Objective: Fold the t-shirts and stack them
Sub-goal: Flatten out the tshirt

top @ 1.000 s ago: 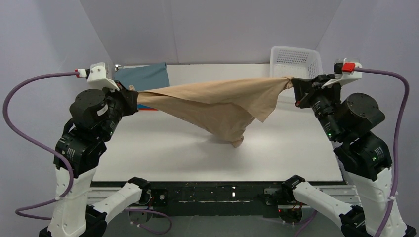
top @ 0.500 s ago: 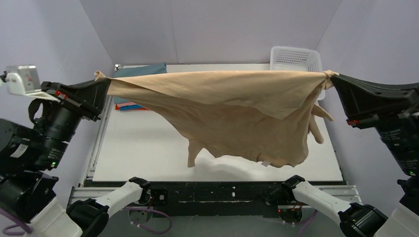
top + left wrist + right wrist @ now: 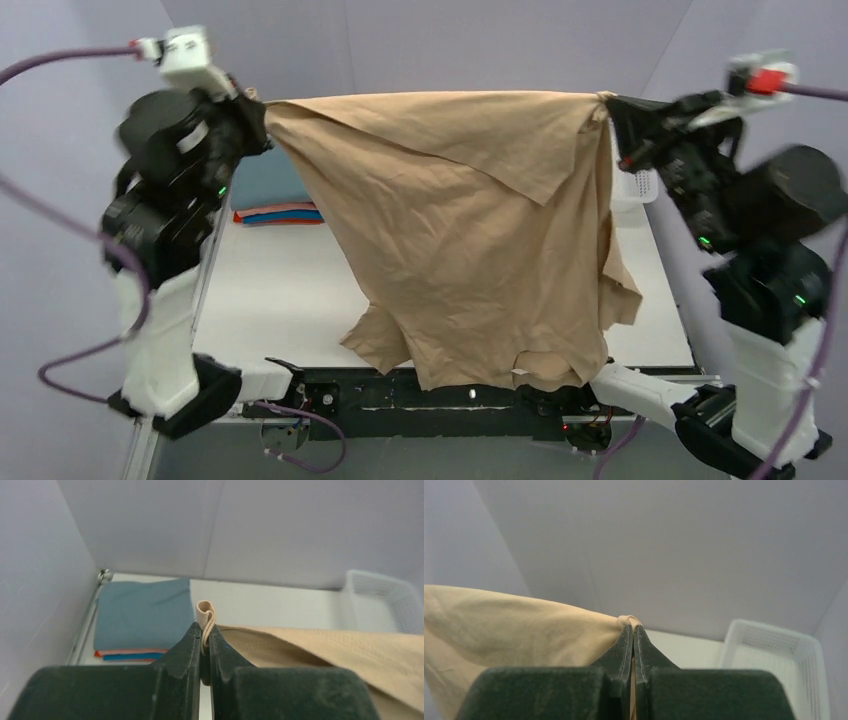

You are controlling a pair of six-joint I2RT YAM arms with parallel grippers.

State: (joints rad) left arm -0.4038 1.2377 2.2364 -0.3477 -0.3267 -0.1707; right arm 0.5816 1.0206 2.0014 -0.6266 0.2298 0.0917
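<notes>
The tan-beige t-shirt (image 3: 470, 230) hangs stretched in the air between both grippers, its lower edge down by the table's near edge. My left gripper (image 3: 262, 112) is shut on its left corner, seen pinched in the left wrist view (image 3: 205, 625). My right gripper (image 3: 610, 102) is shut on its right corner, seen in the right wrist view (image 3: 632, 625). A folded stack lies at the back left: a grey-blue shirt (image 3: 142, 612) on top, salmon (image 3: 275, 209), bright blue and orange-red ones under it.
The white lattice basket (image 3: 774, 665) stands at the back right, mostly hidden by the right arm in the top view (image 3: 633, 185). The white table (image 3: 280, 290) lies below the hanging shirt. Grey walls close in the sides and back.
Both arms have risen and swung back up, lifting the tan shirt from a low sag over the table to a high spread; it now hangs down full length.
</notes>
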